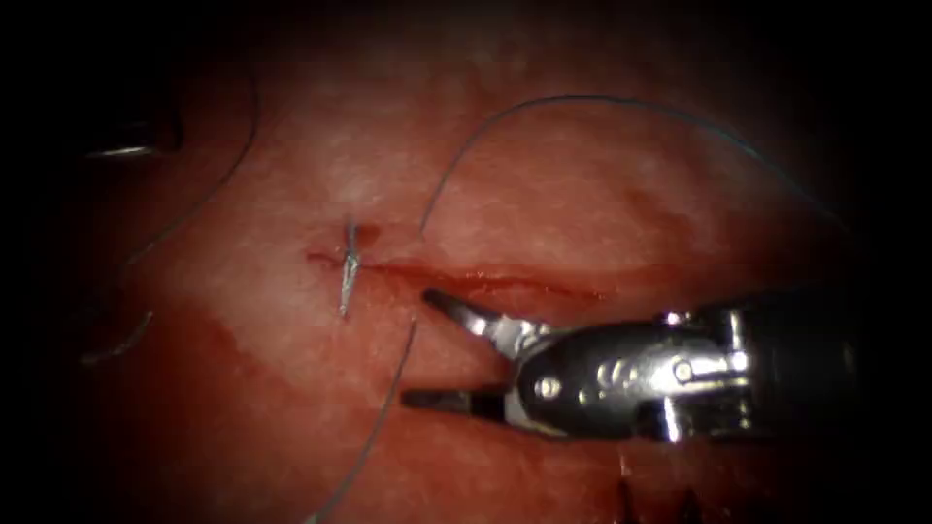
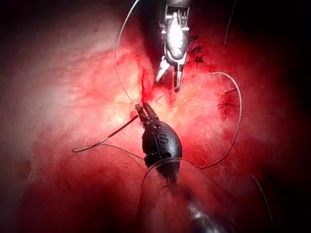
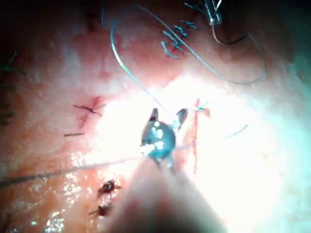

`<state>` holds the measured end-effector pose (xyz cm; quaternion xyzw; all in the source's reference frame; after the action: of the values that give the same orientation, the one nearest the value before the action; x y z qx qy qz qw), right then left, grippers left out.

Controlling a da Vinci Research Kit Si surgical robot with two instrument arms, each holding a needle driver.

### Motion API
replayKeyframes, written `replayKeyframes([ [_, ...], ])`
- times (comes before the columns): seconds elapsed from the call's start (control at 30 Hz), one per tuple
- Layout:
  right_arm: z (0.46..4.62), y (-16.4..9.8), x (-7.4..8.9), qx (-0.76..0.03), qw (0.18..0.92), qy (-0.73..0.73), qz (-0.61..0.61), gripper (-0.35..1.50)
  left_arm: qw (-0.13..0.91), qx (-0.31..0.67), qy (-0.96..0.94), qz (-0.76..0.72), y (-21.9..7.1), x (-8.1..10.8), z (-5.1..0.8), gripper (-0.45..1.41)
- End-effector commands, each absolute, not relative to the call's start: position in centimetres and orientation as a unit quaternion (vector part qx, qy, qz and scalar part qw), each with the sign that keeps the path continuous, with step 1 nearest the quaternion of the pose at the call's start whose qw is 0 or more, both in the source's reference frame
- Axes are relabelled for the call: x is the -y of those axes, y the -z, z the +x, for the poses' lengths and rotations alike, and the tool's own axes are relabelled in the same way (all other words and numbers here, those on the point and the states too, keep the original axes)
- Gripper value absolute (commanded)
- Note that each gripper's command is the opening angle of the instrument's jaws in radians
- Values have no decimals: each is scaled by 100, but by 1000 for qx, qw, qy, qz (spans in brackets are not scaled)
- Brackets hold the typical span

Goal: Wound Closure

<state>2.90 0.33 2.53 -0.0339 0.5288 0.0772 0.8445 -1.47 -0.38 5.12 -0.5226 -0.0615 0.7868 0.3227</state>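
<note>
Surface: wet tissue (image 1: 582,194) streaked with red fluid (image 1: 243,388), dark toward every edge of the endoscope view.
Cut (image 1: 505,281): a thin line running left to right, its right part just above the right tool.
Needle (image 1: 347,277): a dark curved piece at the left tool. I take it for the needle, out of the tissue and held in the left tool's jaws.
Right tool (image 1: 417,347): comes in from the right and lies low over the tissue just below the cut. Its 2 jaws are spread wide and hold nothing.
Thread (image 1: 582,97): 1 strand arcs up from the cut and off to the right. Another runs down between the spread jaw tips, ungripped.
Why so: the spread jaws look set to take that strand, close by. That is my guess.
Left tool (image 2: 145,112): in its own wrist view it points toward the cut's end. It holds the needle.
Room: bare tissue lies between the right tool and the tied stitch at the cut's left end, but the strand crosses it.
Edges: the loose loops above and to the left could snag a wide swing.
</note>
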Motion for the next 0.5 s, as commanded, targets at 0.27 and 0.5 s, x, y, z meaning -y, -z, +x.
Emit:
replayKeyframes([
  [0.27, 311, -293, -12, -544, 837, -58, 0, 9, 323, 63, -786, -523, -518, 51, -154, -45],
  [0.5, 304, -276, -1, -549, 834, -52, 34, -35, 323, 63, -786, -523, -518, 52, -154, -45],
])
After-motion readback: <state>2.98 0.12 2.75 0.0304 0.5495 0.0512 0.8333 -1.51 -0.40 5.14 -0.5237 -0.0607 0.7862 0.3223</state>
